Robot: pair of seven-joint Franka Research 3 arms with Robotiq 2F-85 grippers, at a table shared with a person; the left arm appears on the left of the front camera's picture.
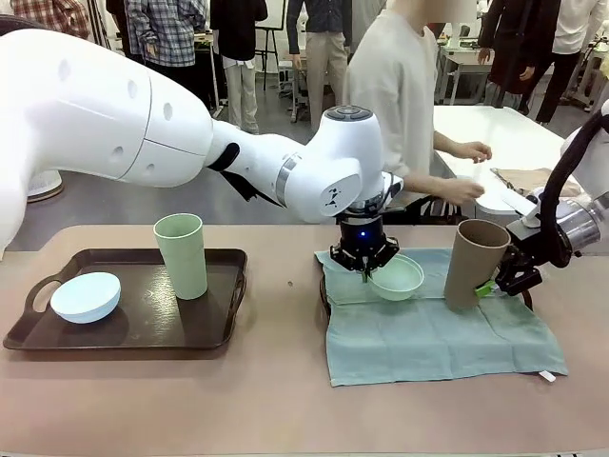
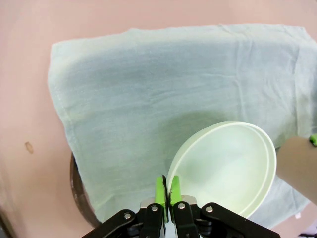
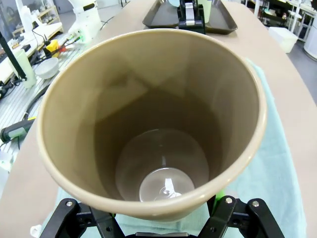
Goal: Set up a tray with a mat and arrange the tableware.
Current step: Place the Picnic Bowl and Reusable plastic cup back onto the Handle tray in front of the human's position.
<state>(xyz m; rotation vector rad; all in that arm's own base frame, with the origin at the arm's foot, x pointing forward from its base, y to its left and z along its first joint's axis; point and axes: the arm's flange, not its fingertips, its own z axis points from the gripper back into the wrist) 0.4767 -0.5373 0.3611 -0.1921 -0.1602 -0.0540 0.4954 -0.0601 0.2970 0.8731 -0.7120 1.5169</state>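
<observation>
Half arranged, I judge: well left of the mat (image 1: 428, 338), the dark tray (image 1: 143, 326) carries the squat pale blue bowl (image 1: 86, 296) and the tall pale green cup (image 1: 181, 255), both matte plastic. On the soft, creased mat, the left gripper (image 1: 364, 276) pinches the thin rim of the mint green bowl (image 1: 397, 277). The right gripper (image 1: 495, 286), jaws spread wide, seemingly clasps the base of the tan brown cup (image 1: 474, 264).

Left arm (image 1: 143, 124) reaches across the middle with its wrist turned straight down. The left gripper (image 1: 365, 271) points downward, green pads pinched on the rim of the mint green bowl (image 1: 398, 278). Right arm (image 1: 580, 205) enters from the right edge, and the right gripper (image 1: 502, 283) sits low and near-horizontal, fingers spread wide around the base of the tilted tan brown cup (image 1: 473, 262).
</observation>
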